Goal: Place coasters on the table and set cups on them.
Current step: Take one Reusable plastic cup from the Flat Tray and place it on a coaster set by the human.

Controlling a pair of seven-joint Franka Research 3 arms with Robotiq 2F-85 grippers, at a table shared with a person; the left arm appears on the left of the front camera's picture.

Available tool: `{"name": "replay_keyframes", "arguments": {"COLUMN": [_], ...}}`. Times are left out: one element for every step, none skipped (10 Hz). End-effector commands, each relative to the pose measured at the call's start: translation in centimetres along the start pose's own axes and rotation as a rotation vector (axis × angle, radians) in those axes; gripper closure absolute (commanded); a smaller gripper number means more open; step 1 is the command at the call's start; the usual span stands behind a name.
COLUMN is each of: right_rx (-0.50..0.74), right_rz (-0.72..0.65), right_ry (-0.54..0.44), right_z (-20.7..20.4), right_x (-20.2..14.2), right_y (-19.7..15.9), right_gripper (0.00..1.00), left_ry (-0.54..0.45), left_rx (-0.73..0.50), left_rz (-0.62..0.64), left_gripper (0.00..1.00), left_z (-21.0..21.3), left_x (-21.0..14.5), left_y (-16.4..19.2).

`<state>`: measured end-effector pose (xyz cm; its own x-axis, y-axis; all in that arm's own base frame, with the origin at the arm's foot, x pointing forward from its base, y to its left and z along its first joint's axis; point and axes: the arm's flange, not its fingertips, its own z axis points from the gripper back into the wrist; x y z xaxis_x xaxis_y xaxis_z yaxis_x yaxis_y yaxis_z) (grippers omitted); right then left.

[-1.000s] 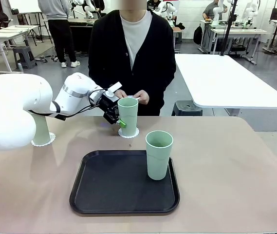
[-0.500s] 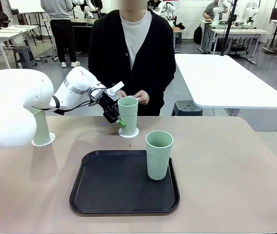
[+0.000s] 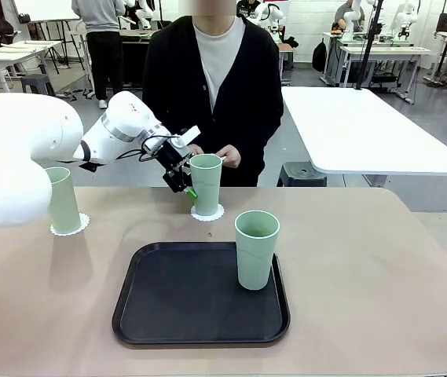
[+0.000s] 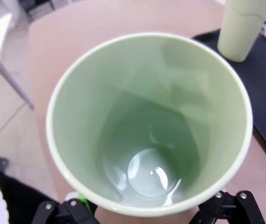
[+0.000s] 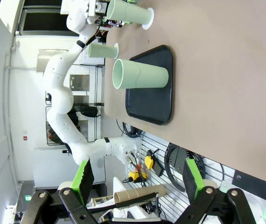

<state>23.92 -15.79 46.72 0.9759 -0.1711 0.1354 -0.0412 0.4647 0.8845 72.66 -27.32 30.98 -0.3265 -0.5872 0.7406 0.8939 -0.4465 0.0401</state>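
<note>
Three pale green cups show on the beige table (image 3: 364,275). One cup (image 3: 206,184) stands on a lacy white coaster (image 3: 207,214) at the far middle. My left gripper (image 3: 185,187) is open at that cup's left side, its fingers (image 4: 76,207) well below the rim, and I look down into the empty cup (image 4: 151,116). A second cup (image 3: 64,200) stands on a coaster (image 3: 70,228) at the far left. The third cup (image 3: 256,250) stands on the black tray (image 3: 199,294). My right gripper (image 5: 138,179) is open and holds nothing, well off the table.
A person stands at the far edge, with both hands (image 3: 225,155) together just behind the middle cup, holding something small and white. The table's right half (image 3: 380,259) is bare. A white table (image 3: 364,126) stands behind on the right.
My left gripper has risen and drawn back a little to the left from the middle cup. That cup stays upright on its coaster. The other cups have not moved.
</note>
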Motion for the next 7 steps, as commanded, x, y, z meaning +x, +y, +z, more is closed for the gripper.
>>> {"name": "replay_keyframes", "arguments": {"right_rx": [0.009,0.009,0.009,0.009,0.009,0.009,0.009], "right_rz": [0.003,0.003,0.003,0.003,0.003,0.003,0.003], "right_ry": [0.001,0.001,0.001,0.001,0.001,0.001,0.001], "right_z": [0.0,0.0,0.0,0.0,0.0,0.0,0.0], "right_x": [0.0,0.0,0.0,0.0,0.0,0.0,0.0], "right_y": [-0.1,-0.1,-0.1,-0.1,-0.1,-0.1,-0.1], "right_gripper": [0.00,0.00,0.00,0.00,0.00,0.00,0.00], "left_ry": [0.074,0.105,0.122,0.139,0.168,0.225,0.293], "left_rx": [0.018,0.024,0.029,0.044,0.057,0.095,0.155], "left_rz": [-0.016,-0.014,-0.010,-0.008,-0.007,-0.001,0.020], "left_gripper": [0.00,0.00,0.00,0.00,0.00,0.00,0.00], "left_z": [0.1,0.7,1.4,1.8,2.5,3.3,4.4], "left_x": [1.2,1.6,2.1,2.7,3.4,4.4,6.0], "left_y": [-3.7,-4.1,-4.5,-5.0,-5.4,-6.1,-7.0]}}
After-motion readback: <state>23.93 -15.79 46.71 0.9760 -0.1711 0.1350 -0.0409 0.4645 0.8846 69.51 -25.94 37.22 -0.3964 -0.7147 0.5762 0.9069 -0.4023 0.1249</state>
